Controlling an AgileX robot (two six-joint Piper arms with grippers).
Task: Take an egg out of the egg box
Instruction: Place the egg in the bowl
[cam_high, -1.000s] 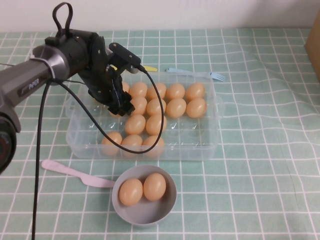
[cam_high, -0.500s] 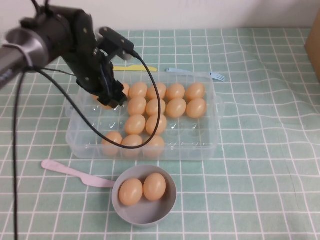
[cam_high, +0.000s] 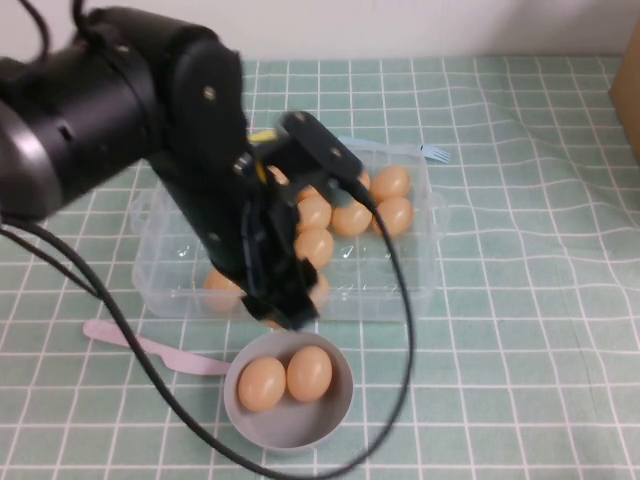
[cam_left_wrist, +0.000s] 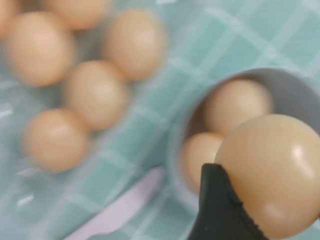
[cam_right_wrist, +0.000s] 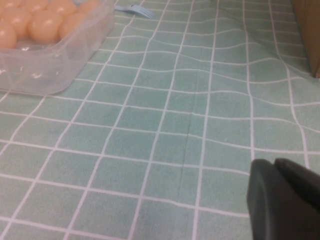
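My left gripper (cam_high: 284, 308) is shut on a tan-orange egg (cam_left_wrist: 272, 172) and holds it in the air over the front edge of the clear egg box (cam_high: 420, 290), just above the round grey bowl (cam_high: 346, 400). The held egg is hidden behind the arm in the high view. Several more eggs (cam_high: 391, 215) lie in the box's cells. Two eggs (cam_high: 309, 373) lie in the bowl, which also shows in the left wrist view (cam_left_wrist: 295, 82). My right gripper (cam_right_wrist: 282, 200) is shut and empty, low over the tablecloth to the right of the box.
A pink plastic knife (cam_high: 140, 345) lies left of the bowl. A blue fork (cam_high: 435, 152) lies behind the box. A cardboard box (cam_high: 632, 90) stands at the far right edge. The green checked cloth is rumpled on the right.
My left arm has risen from the box's back-left cells and swung forward with the egg, to the box's front edge above the bowl.
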